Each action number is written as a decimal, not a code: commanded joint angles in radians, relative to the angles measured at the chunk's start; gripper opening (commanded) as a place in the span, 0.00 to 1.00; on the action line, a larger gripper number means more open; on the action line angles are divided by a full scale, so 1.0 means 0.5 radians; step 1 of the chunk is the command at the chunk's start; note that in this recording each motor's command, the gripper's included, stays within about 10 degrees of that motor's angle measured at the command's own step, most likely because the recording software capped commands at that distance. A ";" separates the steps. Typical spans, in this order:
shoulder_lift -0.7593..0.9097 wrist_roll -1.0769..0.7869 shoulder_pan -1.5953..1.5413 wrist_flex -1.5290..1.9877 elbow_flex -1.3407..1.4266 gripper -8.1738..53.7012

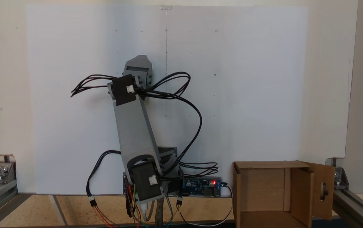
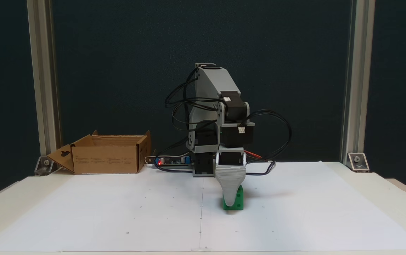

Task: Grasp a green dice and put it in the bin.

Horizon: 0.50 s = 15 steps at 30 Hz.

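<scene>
In a fixed view from the front, the gripper (image 2: pixel 230 202) points straight down onto the white paper sheet (image 2: pixel 118 212), its ribbed grey jaw covering the near face of the green dice (image 2: pixel 238 202). The jaws stand one behind the other here, so whether they are spread or closed on the dice cannot be told. The dice rests on the paper just right of the centre seam. The bin (image 2: pixel 105 157) sits well apart at the back left, its top open.
</scene>
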 commanded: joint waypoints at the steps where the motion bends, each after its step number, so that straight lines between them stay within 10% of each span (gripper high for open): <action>1: 0.003 0.117 0.000 -0.018 -0.040 0.80; 15: -0.028 0.117 0.012 -0.058 -0.037 0.77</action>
